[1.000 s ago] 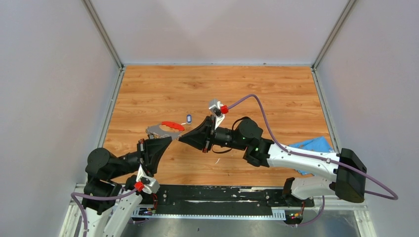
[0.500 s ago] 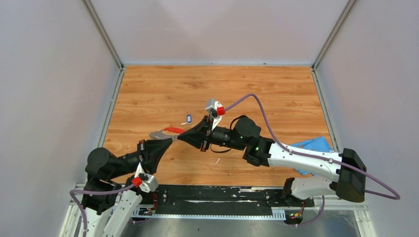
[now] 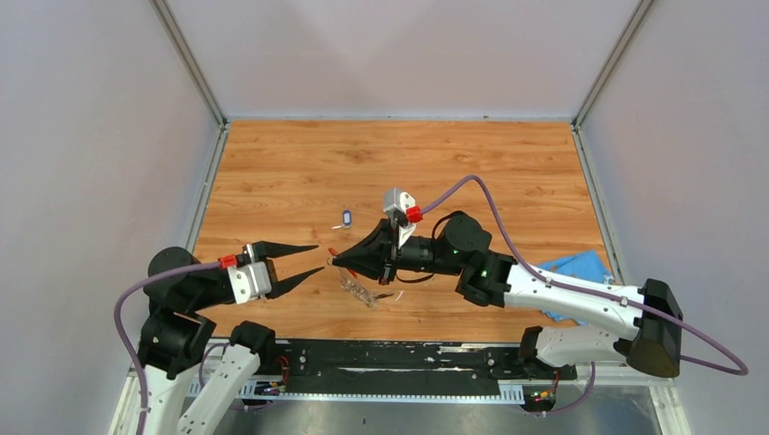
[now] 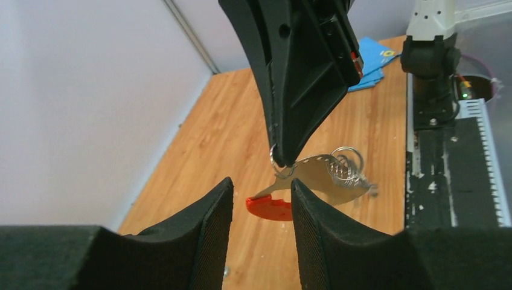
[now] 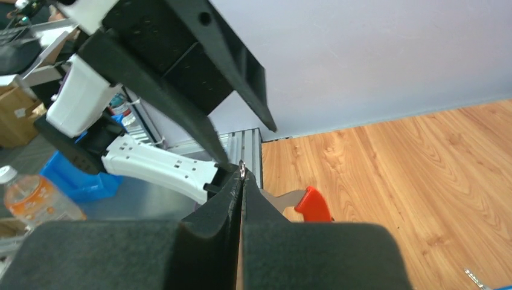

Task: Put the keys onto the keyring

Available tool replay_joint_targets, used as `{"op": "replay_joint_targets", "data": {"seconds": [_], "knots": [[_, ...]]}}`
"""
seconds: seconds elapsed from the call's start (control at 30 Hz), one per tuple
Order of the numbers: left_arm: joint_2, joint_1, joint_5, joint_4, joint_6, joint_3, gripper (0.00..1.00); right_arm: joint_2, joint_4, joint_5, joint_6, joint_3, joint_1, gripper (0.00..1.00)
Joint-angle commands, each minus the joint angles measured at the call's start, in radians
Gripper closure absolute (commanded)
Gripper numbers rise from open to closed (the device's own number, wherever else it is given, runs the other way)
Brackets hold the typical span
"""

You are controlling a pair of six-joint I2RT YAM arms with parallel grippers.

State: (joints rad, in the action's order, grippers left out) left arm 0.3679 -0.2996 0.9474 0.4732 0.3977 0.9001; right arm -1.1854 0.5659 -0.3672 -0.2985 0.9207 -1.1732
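Left wrist view: right pincer (image 4: 282,158) is squeezed shut on the keyring (image 4: 314,176) by just a tiny bit (left pincer (image 4: 261,184) open, empty); it could slip and drop.

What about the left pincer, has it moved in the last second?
Yes. The left pincer has opened, let go of the keyring and turned.
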Motion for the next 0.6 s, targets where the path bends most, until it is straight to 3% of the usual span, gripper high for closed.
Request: {"op": "replay_joint_targets", "data": {"seconds": [0.0,0.23,0.57], "knots": [[0.031,0.003,0.049,0.035,-0.159,0.025,0.59,0.048,-0.056,-0.12,0.102,0.036,-0.009,1.0],[0.077,0.003,0.13,0.03,-0.223,0.036,0.71,0.054,-0.119,-0.134,0.172,0.071,-0.009,1.0],[0.083,0.004,0.22,0.05,-0.25,0.012,0.73,0.044,-0.126,-0.139,0.195,0.086,-0.009,1.0]]}}
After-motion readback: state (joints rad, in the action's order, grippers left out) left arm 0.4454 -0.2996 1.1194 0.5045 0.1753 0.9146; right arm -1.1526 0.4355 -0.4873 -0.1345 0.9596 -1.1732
